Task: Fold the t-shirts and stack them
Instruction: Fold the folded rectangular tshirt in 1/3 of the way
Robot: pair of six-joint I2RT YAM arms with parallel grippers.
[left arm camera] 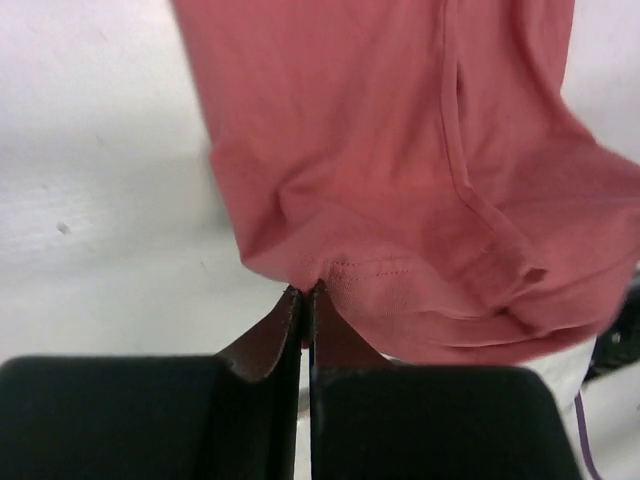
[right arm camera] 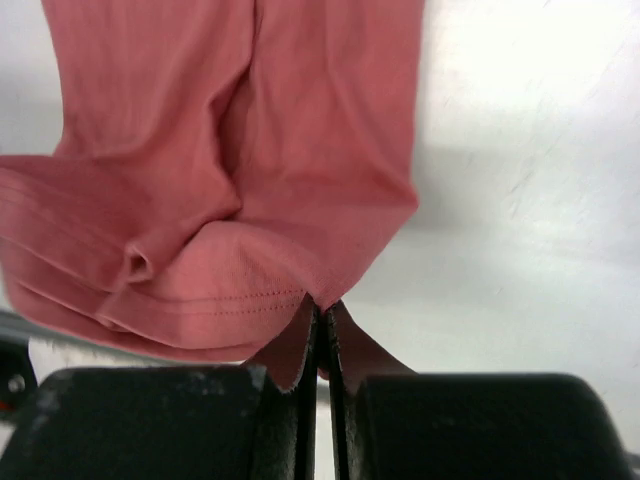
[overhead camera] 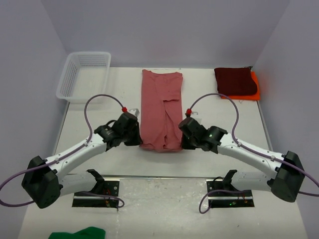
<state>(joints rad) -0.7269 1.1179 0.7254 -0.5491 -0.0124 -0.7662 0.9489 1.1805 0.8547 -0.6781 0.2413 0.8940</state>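
A faded rose t-shirt (overhead camera: 160, 107) lies in a long narrow strip down the middle of the table, sides folded in. My left gripper (overhead camera: 140, 141) is shut on its near left corner (left arm camera: 300, 280), the hem pinched between the pads. At the near right corner (right arm camera: 330, 295) my right gripper (overhead camera: 180, 143) is shut on the hem in the same way. Both corners look slightly lifted, with the hem (right arm camera: 200, 300) sagging between them. At the back right a folded dark maroon t-shirt (overhead camera: 235, 81) lies on top of a folded bright orange one (overhead camera: 255, 85).
A white mesh basket (overhead camera: 83, 75) stands at the back left corner. A green cloth (overhead camera: 79, 233) shows at the bottom edge, in front of the arm bases. Purple cables (overhead camera: 94, 107) loop above both wrists.
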